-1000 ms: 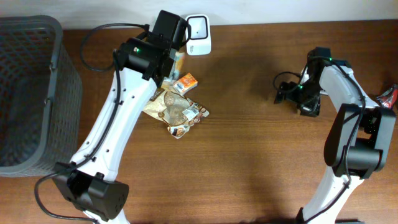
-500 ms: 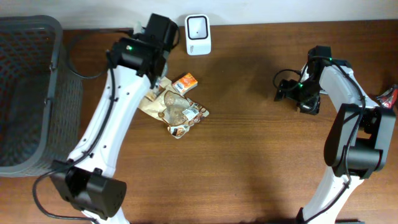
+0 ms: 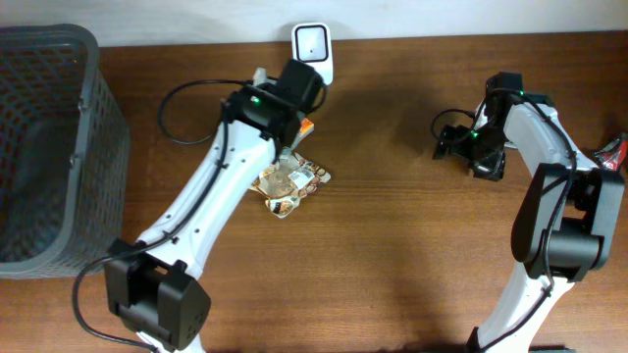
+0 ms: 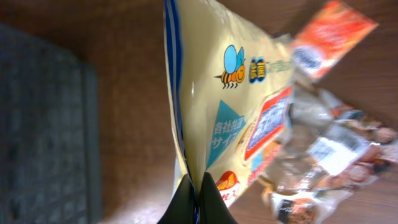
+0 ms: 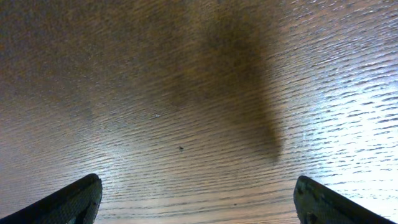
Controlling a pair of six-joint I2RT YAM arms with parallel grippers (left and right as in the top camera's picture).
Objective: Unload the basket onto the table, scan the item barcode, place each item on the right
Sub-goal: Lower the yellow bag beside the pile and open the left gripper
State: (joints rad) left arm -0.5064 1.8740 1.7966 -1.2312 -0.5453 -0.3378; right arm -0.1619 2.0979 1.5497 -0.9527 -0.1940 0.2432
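Note:
In the left wrist view my left gripper [image 4: 200, 200] is shut on the lower edge of a yellow snack bag [image 4: 224, 93] with a bee logo, which hangs above the table. From overhead, the left gripper [image 3: 290, 96] sits below and to the left of the white barcode scanner [image 3: 312, 49] at the table's back edge, and the arm hides most of the bag. My right gripper [image 3: 449, 144] is far right, open over bare wood, its fingertips [image 5: 78, 200] wide apart with nothing between them.
An orange packet [image 3: 306, 125] and a clear snack packet [image 3: 290, 181] lie on the wood under the left arm. A dark mesh basket [image 3: 44, 147] fills the left side. A red item [image 3: 616, 149] shows at the right edge.
My left arm has moved lower with the yellow bag. The right arm has not moved.

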